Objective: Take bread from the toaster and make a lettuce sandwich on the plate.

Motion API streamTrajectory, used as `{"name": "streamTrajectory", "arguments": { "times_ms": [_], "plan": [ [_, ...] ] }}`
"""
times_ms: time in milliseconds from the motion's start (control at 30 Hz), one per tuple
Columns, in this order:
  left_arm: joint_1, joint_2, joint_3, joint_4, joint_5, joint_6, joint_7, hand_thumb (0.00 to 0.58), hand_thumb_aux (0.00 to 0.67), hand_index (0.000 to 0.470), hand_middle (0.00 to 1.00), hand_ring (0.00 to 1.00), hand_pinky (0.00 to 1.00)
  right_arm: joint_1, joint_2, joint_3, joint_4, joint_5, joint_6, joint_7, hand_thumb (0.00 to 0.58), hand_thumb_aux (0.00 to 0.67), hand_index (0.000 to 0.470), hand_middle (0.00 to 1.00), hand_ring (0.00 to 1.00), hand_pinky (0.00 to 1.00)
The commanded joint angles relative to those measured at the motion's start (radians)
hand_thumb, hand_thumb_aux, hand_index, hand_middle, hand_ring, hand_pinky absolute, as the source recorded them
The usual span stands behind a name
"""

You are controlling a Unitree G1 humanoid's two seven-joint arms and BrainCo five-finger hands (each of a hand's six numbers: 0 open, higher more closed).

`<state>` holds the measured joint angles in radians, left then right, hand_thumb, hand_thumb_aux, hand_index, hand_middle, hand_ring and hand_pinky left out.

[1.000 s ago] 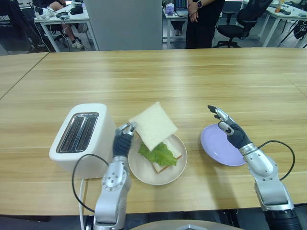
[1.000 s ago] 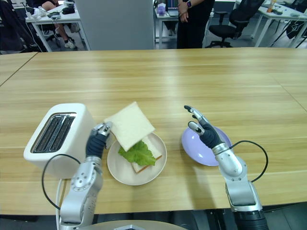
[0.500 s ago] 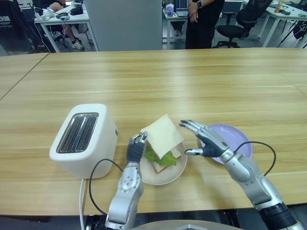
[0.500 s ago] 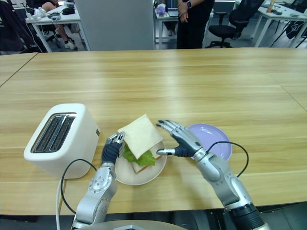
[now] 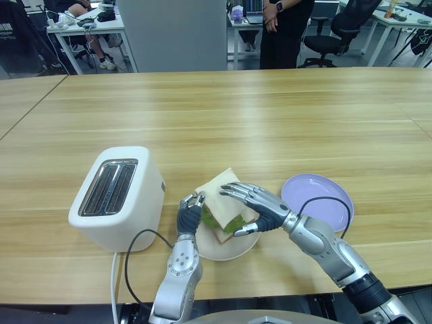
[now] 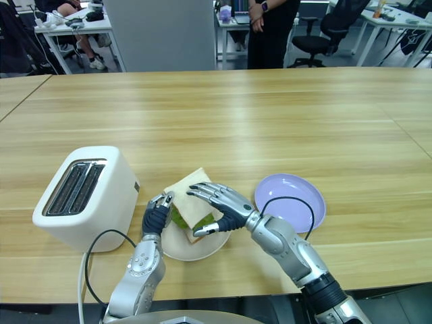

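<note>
Bread between two hands

Hands come first, close to the robot. The left hand sits at the left edge of the top slice. Its fingers are curled there and seem to pinch that edge. The right hand comes in from the right. It hovers just above the slice with its fingers spread wide and holds nothing.

So the slice is between the hands, with the right hand above it. One corner of the slice points away from the robot. Green lettuce peeks out under it. All of this sits on the tan plate.

I think the next move is to press the slice down flat, and then the left hand has to let go and slide off to the left.

A bit farther out, the toaster stands to the left and a purple plate lies to the right.
</note>
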<state>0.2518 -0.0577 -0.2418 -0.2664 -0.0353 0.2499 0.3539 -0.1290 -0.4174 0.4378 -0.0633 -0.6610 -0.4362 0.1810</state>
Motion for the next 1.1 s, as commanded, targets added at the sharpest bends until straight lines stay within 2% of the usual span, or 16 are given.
{"name": "streamTrajectory", "arguments": {
  "times_ms": [33, 467, 767, 800, 833, 867, 900, 1000, 1100],
  "plan": [
    [0.022, -0.07, -0.018, 0.033, 0.015, 0.016, 0.009, 0.58, 0.67, 0.46, 1.0, 1.0, 1.0, -0.022, 0.0, 0.047, 0.055, -0.025, -0.019, 0.033, 0.0, 0.0, 0.0, 0.0, 0.0, 0.0],
    [0.03, -0.08, 0.009, 0.195, -0.002, -0.016, 0.011, 0.58, 0.67, 0.46, 1.0, 1.0, 1.0, -0.1, -0.027, 0.176, 0.318, -0.036, -0.092, 0.168, 0.0, 0.0, 0.0, 0.0, 0.0, 0.0],
    [0.021, -0.068, 0.003, 0.204, 0.05, -0.036, 0.043, 0.58, 0.67, 0.46, 1.0, 1.0, 1.0, -0.151, 0.012, 0.184, 0.432, 0.027, -0.064, 0.247, 0.0, 0.0, 0.0, 0.0, 0.0, 0.0],
    [0.019, -0.063, -0.001, 0.189, 0.067, -0.033, 0.052, 0.555, 0.531, 0.364, 1.0, 1.0, 1.0, -0.15, 0.012, 0.184, 0.43, 0.032, -0.063, 0.25, 0.0, 0.0, 0.0, 0.0, 0.0, 0.0],
    [0.018, -0.053, -0.009, 0.17, 0.096, -0.027, 0.065, 0.413, 0.31, 0.213, 1.0, 1.0, 1.0, -0.148, 0.01, 0.184, 0.427, 0.036, -0.062, 0.253, 0.0, 0.0, 0.0, 0.0, 0.0, 0.0],
    [0.014, -0.039, -0.021, 0.142, 0.141, -0.016, 0.084, 0.12, 0.074, 0.051, 1.0, 1.0, 1.0, -0.144, 0.008, 0.185, 0.423, 0.038, -0.063, 0.254, 0.0, 0.0, 0.0, 0.0, 0.0, 0.0],
    [0.009, -0.025, -0.032, 0.117, 0.182, -0.006, 0.096, 0.0, 0.0, 0.0, 1.0, 1.0, 1.0, -0.139, 0.004, 0.187, 0.419, 0.038, -0.064, 0.257, 0.0, 0.0, 0.0, 0.0, 0.0, 0.0],
    [-0.014, 0.023, -0.074, 0.035, 0.377, 0.056, 0.149, 0.0, 0.0, 0.0, 1.0, 1.0, 1.0, -0.123, -0.007, 0.198, 0.418, 0.031, -0.07, 0.26, 0.0, 0.0, 0.0, 0.0, 0.0, 0.0],
    [-0.052, 0.086, -0.124, -0.06, 0.693, 0.175, 0.208, 0.0, 0.0, 0.0, 1.0, 1.0, 1.0, -0.106, -0.016, 0.21, 0.417, 0.021, -0.079, 0.264, 0.0, 0.0, 0.0, 0.0, 0.0, 0.0]
  ]
}}
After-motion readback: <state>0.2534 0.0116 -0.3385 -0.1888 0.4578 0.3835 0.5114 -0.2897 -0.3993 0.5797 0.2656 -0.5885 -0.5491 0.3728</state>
